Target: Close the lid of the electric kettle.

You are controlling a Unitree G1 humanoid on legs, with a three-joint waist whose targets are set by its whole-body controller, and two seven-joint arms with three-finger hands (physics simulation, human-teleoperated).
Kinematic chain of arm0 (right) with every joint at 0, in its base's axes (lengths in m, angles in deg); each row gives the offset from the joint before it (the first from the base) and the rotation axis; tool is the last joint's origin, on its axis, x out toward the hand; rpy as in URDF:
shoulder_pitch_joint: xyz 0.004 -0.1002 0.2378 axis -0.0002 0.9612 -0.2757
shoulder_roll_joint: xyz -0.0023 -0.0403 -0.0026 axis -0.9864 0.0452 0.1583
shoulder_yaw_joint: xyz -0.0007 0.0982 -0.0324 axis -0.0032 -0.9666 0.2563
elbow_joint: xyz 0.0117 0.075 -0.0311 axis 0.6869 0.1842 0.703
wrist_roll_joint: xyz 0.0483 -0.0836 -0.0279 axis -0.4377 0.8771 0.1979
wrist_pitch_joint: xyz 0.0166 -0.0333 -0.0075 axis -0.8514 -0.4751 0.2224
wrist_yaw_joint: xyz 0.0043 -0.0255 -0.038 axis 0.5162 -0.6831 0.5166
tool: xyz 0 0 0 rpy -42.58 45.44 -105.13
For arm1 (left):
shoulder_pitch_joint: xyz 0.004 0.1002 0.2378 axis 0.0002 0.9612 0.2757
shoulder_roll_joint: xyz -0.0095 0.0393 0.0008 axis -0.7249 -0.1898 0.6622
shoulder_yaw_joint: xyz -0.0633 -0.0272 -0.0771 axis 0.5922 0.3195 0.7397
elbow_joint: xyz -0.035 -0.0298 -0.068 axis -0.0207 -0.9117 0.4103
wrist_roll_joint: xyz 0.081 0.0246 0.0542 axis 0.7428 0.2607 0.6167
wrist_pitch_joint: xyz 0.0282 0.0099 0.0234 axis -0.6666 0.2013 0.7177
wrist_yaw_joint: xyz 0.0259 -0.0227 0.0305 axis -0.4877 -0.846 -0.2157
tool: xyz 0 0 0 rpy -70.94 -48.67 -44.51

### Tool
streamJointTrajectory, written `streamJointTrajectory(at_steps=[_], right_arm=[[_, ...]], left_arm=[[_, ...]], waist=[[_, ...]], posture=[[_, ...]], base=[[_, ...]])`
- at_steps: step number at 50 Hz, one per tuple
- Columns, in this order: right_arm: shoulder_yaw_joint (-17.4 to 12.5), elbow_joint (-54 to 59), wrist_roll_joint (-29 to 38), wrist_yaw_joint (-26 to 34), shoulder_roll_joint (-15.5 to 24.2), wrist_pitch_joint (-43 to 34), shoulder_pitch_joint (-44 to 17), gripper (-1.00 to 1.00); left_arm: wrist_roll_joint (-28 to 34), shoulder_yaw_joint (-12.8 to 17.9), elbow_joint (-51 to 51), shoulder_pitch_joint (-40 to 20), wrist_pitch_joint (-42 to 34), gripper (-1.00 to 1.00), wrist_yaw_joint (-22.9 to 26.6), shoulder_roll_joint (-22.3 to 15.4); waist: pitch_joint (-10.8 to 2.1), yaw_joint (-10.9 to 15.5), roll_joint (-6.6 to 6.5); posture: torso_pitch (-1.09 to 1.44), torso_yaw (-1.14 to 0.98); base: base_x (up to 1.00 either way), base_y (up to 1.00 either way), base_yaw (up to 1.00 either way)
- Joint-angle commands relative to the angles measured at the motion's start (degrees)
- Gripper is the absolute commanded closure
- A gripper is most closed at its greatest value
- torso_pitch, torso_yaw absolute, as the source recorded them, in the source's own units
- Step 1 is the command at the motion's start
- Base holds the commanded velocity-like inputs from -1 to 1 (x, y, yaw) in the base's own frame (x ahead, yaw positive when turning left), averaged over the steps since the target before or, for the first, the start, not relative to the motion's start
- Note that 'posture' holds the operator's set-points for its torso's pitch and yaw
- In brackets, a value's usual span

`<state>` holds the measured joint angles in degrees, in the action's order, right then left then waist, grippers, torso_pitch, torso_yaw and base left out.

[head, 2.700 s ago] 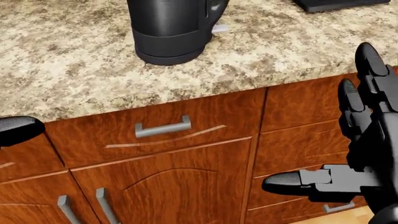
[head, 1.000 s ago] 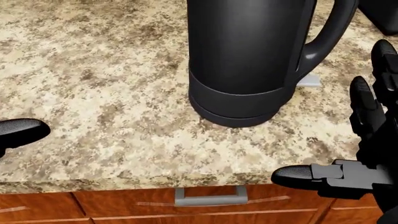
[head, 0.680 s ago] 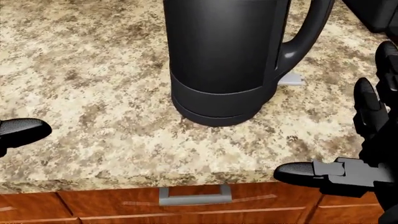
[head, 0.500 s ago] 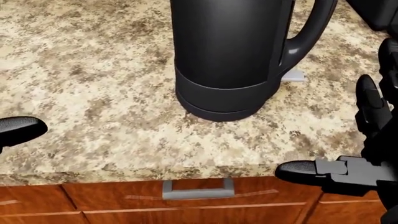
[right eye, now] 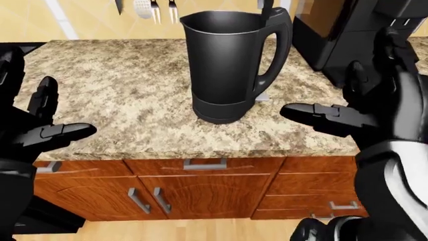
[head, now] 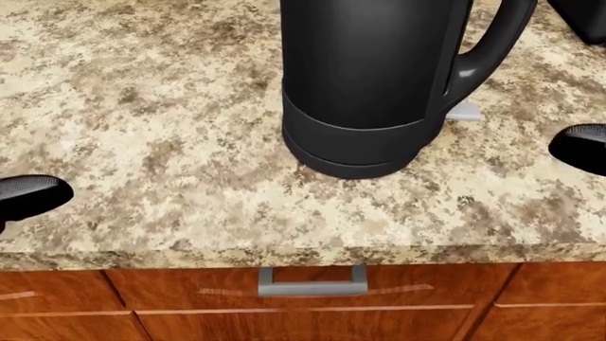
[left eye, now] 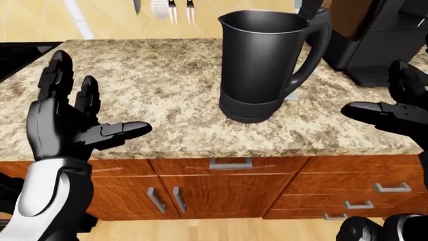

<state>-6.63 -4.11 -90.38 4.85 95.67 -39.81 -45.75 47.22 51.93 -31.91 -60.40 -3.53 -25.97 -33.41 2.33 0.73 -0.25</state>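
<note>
A black electric kettle [left eye: 261, 65] stands on the speckled granite counter [left eye: 154, 85], handle to the right. Its top is open and the lid [right eye: 266, 7] stands upright above the handle. My left hand [left eye: 100, 100] is open, held up at the counter's near edge, well left of the kettle and touching nothing. My right hand [right eye: 334, 80] is open, fingers spread, right of the kettle's handle and apart from it. In the head view only the kettle's body [head: 364, 78] and one fingertip of each hand show, the left at the left edge [head: 28, 195] and the right at the right edge [head: 580, 145].
A black appliance [left eye: 375, 40] stands on the counter right of the kettle, close behind my right hand. Utensils [left eye: 160, 7] hang on the wall above. A dark surface [left eye: 20, 50] adjoins the counter's left end. Wooden drawers and doors with grey handles [head: 312, 280] lie below the counter edge.
In the head view my right hand has moved up and to the right, so only one fingertip shows at the right edge. The picture has shifted slightly. The left hand and the kettle have stayed put.
</note>
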Motion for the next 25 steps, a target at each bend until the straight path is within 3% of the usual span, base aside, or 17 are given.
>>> streamJointTrajectory(at_steps=[1,4,7,10,14,18,25], right_arm=[[-1.0,0.9,-3.3,-1.5,0.4,-1.5,-2.9,-1.00],[-2.2,6.2,-5.9,-4.4,5.6,-5.8,-11.1,-1.00],[1.1,15.0,-8.0,-8.7,11.1,-6.4,-18.4,-1.00],[4.0,22.4,-9.0,-11.1,14.3,-5.3,-23.9,-1.00],[8.5,30.5,-11.8,-13.7,18.3,-2.4,-27.9,-1.00],[10.8,35.6,-16.0,-16.8,21.5,-1.2,-31.9,-1.00],[15.7,43.6,-24.3,-22.4,23.7,4.7,-35.6,-1.00]], left_arm=[[-0.1,0.6,1.1,-1.4,1.3,-1.00,0.0,-0.7],[0.3,0.2,0.8,-1.2,1.9,-1.00,0.2,-0.6],[0.0,0.4,0.5,-1.5,1.7,-1.00,0.1,-0.7],[0.3,0.4,0.6,-1.2,1.9,-1.00,0.3,-0.7],[0.1,0.4,0.3,-1.3,2.0,-1.00,0.2,-0.7],[0.2,0.3,0.2,-1.1,2.2,-1.00,0.2,-0.6],[0.3,0.1,0.3,-1.0,2.1,-1.00,0.2,-0.6]], waist=[[-0.83,0.0,-0.04],[-0.78,0.0,0.06],[-0.55,0.0,-0.13],[-0.32,0.0,-0.22],[-0.32,-0.1,-0.08],[-0.30,0.1,0.04],[0.00,0.3,0.08]], posture=[[0.00,0.00],[0.00,0.00],[0.00,0.00],[0.00,0.00],[0.00,0.00],[0.00,0.00],[0.00,0.00]], base=[[0.00,0.00,0.00],[0.00,0.00,0.00],[0.00,0.00,0.00],[0.00,0.00,0.00],[0.00,0.00,0.00],[0.00,0.00,0.00],[0.00,0.00,0.00]])
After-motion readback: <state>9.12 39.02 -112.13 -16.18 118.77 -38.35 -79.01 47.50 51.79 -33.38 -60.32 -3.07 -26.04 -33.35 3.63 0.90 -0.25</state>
